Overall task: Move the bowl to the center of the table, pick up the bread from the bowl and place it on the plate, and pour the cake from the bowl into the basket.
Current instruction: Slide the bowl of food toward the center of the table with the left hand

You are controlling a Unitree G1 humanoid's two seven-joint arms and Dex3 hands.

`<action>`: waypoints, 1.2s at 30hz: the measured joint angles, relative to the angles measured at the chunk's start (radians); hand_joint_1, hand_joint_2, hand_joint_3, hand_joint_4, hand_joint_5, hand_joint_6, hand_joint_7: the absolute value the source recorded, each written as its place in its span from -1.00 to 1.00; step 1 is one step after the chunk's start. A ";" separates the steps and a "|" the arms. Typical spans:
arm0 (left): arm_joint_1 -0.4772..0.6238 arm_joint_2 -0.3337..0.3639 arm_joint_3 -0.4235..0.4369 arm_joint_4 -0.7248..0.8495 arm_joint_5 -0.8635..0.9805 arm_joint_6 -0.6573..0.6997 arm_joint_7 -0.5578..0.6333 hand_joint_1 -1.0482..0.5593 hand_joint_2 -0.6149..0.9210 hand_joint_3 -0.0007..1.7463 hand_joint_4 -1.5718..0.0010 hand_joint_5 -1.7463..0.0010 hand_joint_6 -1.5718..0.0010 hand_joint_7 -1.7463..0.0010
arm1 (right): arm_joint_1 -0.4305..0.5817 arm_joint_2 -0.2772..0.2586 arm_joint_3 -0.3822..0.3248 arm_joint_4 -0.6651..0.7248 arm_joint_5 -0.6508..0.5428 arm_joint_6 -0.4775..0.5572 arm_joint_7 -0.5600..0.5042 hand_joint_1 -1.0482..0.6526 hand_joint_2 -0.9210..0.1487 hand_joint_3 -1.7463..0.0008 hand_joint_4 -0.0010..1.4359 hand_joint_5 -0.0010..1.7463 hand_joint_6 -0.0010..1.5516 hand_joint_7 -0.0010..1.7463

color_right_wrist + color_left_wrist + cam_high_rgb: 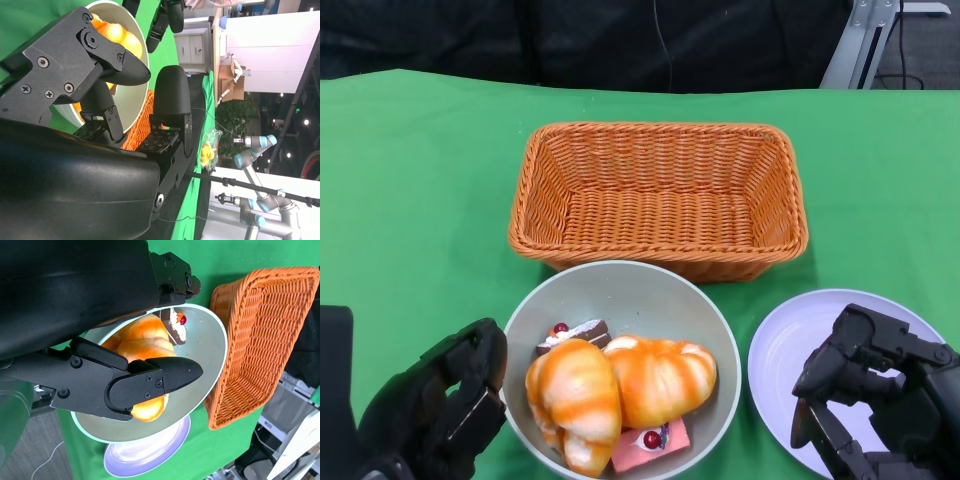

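**Bowl at table centre, both hands low beside it**

While sitting at the middle of the green table (410,180), holds two bread rolls and two cake pieces: grey bowl (620,290), just below the wicker basket (658,195) at 12 o'clock, rim close to the basket's near wall, contact impossible to tell.

Inside the bowl: left bread roll (575,400) toward 7 o'clock, right bread roll (662,375) toward 4 o'clock, the two pressed side by side. Chocolate cake slice (572,335) with white cream and a cherry at 10 o'clock, tucked against the left roll. Pink cake piece (650,445) with a cherry at 6 o'clock, partly under the rolls.

White plate (790,345) at 3 o'clock from the bowl, near it but apart, bare on top except for the right hand over its far side.

Left hand (445,405) at 9 o'clock of the bowl, just beside the rim, fingers curled loosely and apart, holding nothing; in the left wrist view fingers (150,382) reach over the bowl above the bread without clear contact.

Right hand (870,385) at 3 o'clock, above the plate, fingers bent and nearly closed, nothing between them; same in the right wrist view (145,100), bowl rim beyond the fingertips.
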 measured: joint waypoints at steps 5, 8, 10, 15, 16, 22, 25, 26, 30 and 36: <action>0.000 -0.004 -0.018 0.014 0.000 -0.001 0.000 -0.47 1.00 -0.25 0.96 0.99 0.89 0.99 | -0.001 0.000 0.000 0.000 0.000 0.000 0.000 -0.01 0.05 -0.40 0.13 0.82 -0.03 0.53; 0.000 -0.004 -0.028 0.021 0.000 -0.006 0.000 -0.47 1.00 -0.24 0.96 0.99 0.89 0.99 | -0.001 0.000 0.001 0.000 -0.004 -0.001 -0.001 0.00 0.07 -0.42 0.13 0.83 -0.03 0.53; 0.001 -0.004 -0.035 0.025 0.000 -0.011 0.000 -0.47 1.00 -0.24 0.96 0.99 0.89 0.99 | -0.001 0.001 0.001 0.000 -0.003 -0.001 0.000 0.00 0.08 -0.42 0.12 0.83 -0.04 0.53; 0.001 0.005 -0.039 0.026 0.000 -0.013 -0.001 -0.47 1.00 -0.26 0.95 0.99 0.90 1.00 | -0.001 0.002 0.001 0.001 -0.002 -0.001 0.001 0.02 0.06 -0.42 0.12 0.83 -0.03 0.52; 0.000 0.013 -0.039 0.026 0.001 -0.014 -0.001 -0.47 1.00 -0.26 0.95 0.99 0.90 0.99 | -0.001 0.003 0.001 0.001 -0.003 -0.001 0.000 0.03 0.06 -0.43 0.12 0.83 -0.03 0.53; -0.022 0.042 -0.036 0.027 0.022 -0.043 0.000 -0.43 1.00 -0.31 0.91 0.97 0.85 0.98 | -0.001 0.003 0.001 0.001 -0.010 -0.002 0.000 0.03 0.05 -0.41 0.11 0.84 -0.04 0.55; -0.032 0.064 -0.033 0.039 0.045 -0.075 0.000 -0.43 1.00 -0.32 0.90 0.97 0.84 0.98 | 0.000 0.003 0.001 0.001 -0.011 -0.002 -0.001 0.02 0.03 -0.40 0.11 0.83 -0.05 0.55; -0.032 0.073 -0.034 0.043 0.056 -0.086 0.000 -0.43 1.00 -0.32 0.89 0.97 0.84 0.98 | 0.000 0.003 0.001 0.001 -0.011 -0.002 -0.001 0.02 0.03 -0.39 0.11 0.83 -0.05 0.55; -0.032 0.088 -0.035 0.049 0.085 -0.121 0.000 -0.39 1.00 -0.33 0.90 0.98 0.85 0.99 | 0.001 0.003 0.002 0.001 -0.011 -0.002 -0.003 0.02 0.01 -0.36 0.12 0.83 -0.04 0.54; -0.025 0.118 -0.053 0.059 0.161 -0.267 -0.003 -0.31 1.00 -0.37 0.76 0.92 0.71 0.94 | 0.000 0.003 0.002 0.001 -0.010 -0.002 -0.001 0.01 0.05 -0.39 0.12 0.83 -0.04 0.53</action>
